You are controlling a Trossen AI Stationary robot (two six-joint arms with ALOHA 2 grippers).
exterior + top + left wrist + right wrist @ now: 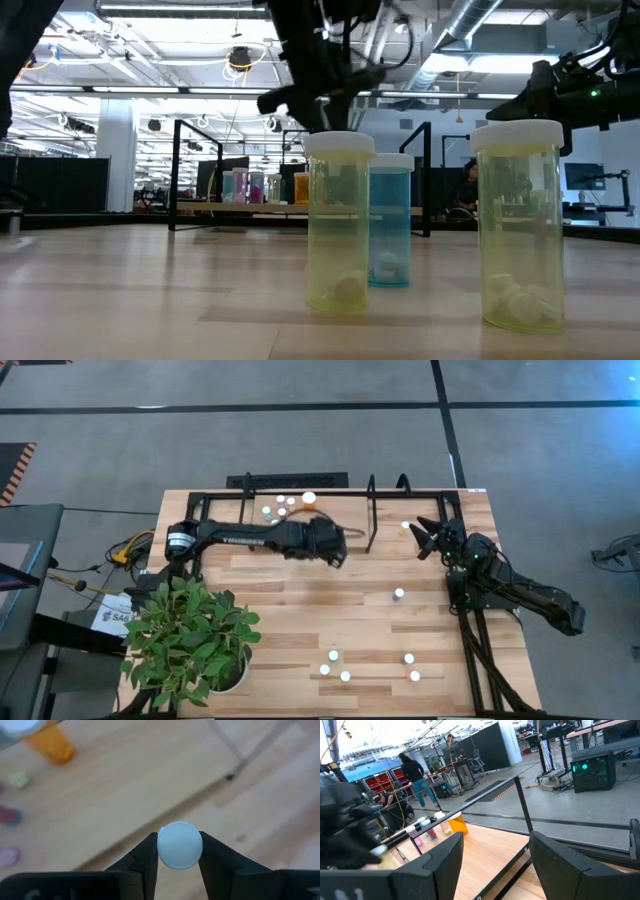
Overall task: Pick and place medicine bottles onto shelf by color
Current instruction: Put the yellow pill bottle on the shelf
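A light wood tabletop [300, 620] carries the shelf [372, 510] at twelve o'clock. The left gripper [179, 851], just short of it, is clenched on a white-capped bottle [180, 845]. At three o'clock the right gripper [495, 855] hangs with fingers spread, holding nothing.

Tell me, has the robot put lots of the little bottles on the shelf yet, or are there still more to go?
Some are done: a few bottles, including a big orange bottle, stand on the shelf. Right now the left gripper is shut on a white-capped bottle near the shelf. Left to do: at least six bottles on the table, like the group near the front. The right gripper waits open at the shelf's right end.
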